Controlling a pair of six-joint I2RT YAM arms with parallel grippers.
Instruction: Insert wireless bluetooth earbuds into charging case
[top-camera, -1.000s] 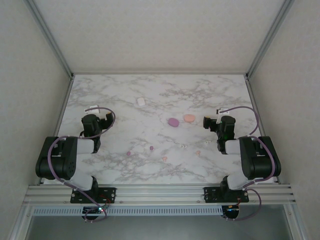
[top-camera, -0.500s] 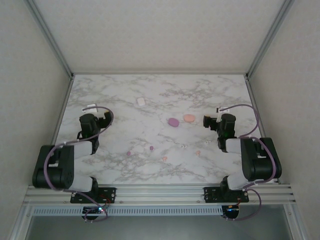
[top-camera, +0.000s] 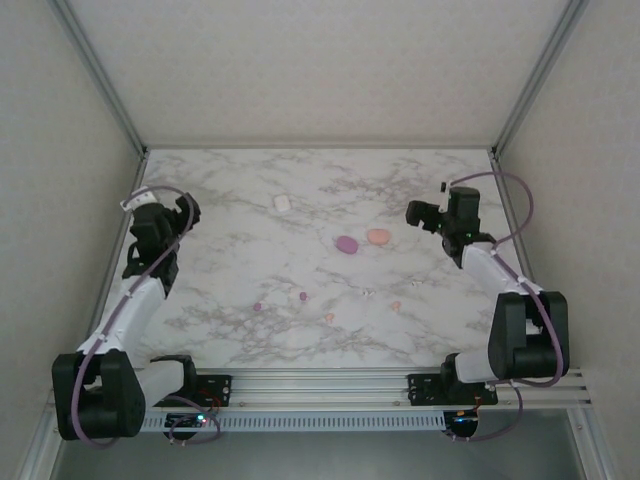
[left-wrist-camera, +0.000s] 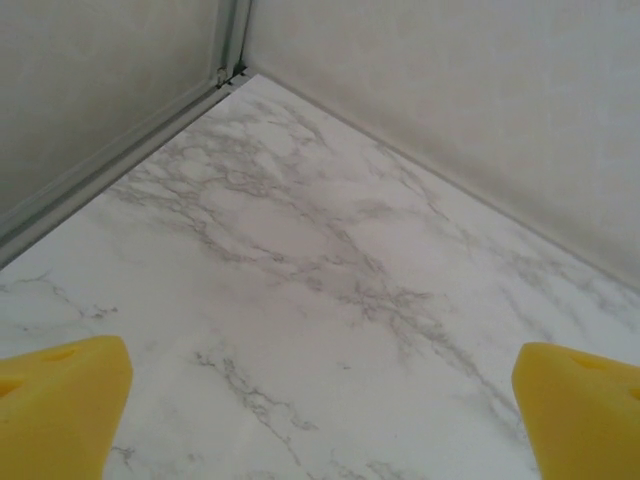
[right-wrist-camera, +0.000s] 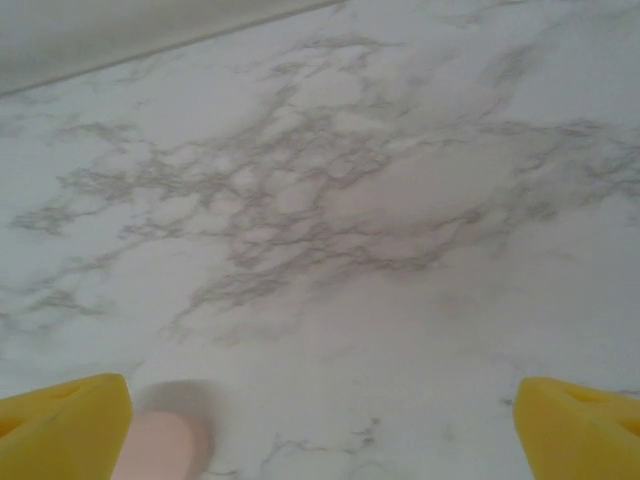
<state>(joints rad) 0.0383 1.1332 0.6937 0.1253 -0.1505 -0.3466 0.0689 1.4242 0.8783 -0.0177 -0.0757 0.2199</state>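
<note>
At far left over the table (top-camera: 230, 180), left gripper (left-wrist-camera: 320, 420) - fingers spread wide, holds nothing. At far right, right gripper (right-wrist-camera: 320, 430) also wide open and empty, near the orange case (right-wrist-camera: 165, 445). In the near-middle, earbuds (top-camera: 329, 316) scattered on the marble - perhaps six, well apart from both grippers.

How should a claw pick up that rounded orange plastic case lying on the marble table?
Probably pinch the rounded orange plastic case across its shorter width, near edge to far edge, coming straight down from above. It lies flat on the marble table with its longer side running left-right, and a rounded purple case sits close on its left.
</note>
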